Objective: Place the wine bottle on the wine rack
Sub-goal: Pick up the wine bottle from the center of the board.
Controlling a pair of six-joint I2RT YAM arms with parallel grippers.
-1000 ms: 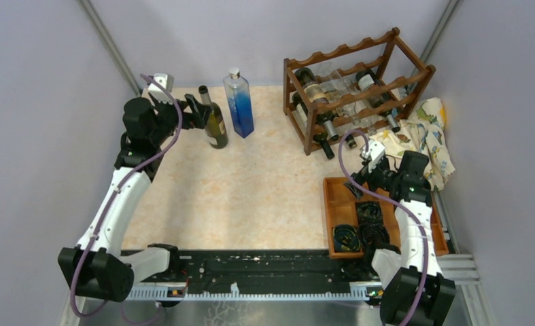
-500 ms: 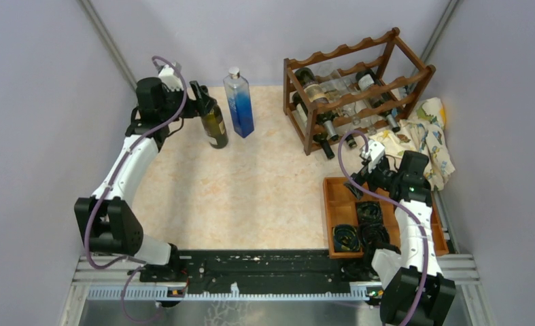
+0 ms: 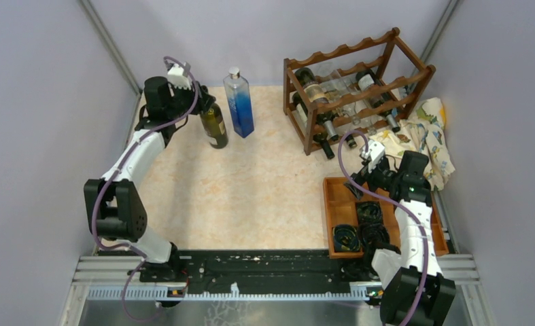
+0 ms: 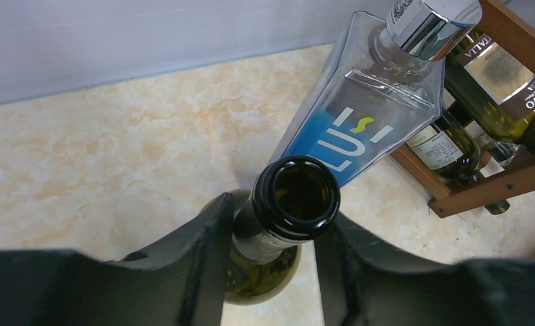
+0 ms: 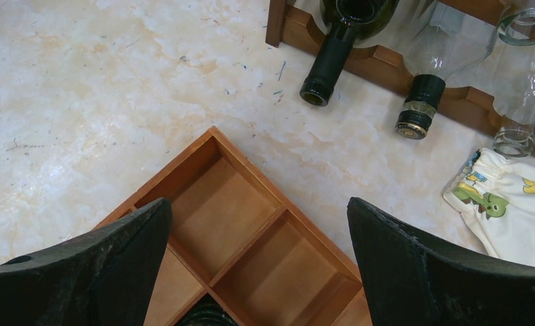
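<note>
Holds the bottle (image 4: 295,193) by the neck in the left gripper (image 4: 274,217), with one finger (image 4: 213,238) pressed on each side just under the open mouth. Stands upright on the table (image 3: 251,183), directly below this gripper, not yet on the rack (image 3: 359,88). Has a blue bottle (image 4: 359,115) just ahead of the fingers, a little to the right, outside the grip. Sees the rack further to the right of it, well apart, with several bottles lying in the tiers. Hangs the right gripper (image 5: 259,209) wide open and empty over a corner of the tray (image 5: 183,163), with the lowest rail of the rack ahead and a printed cloth (image 5: 516,204) ahead to the right.
</note>
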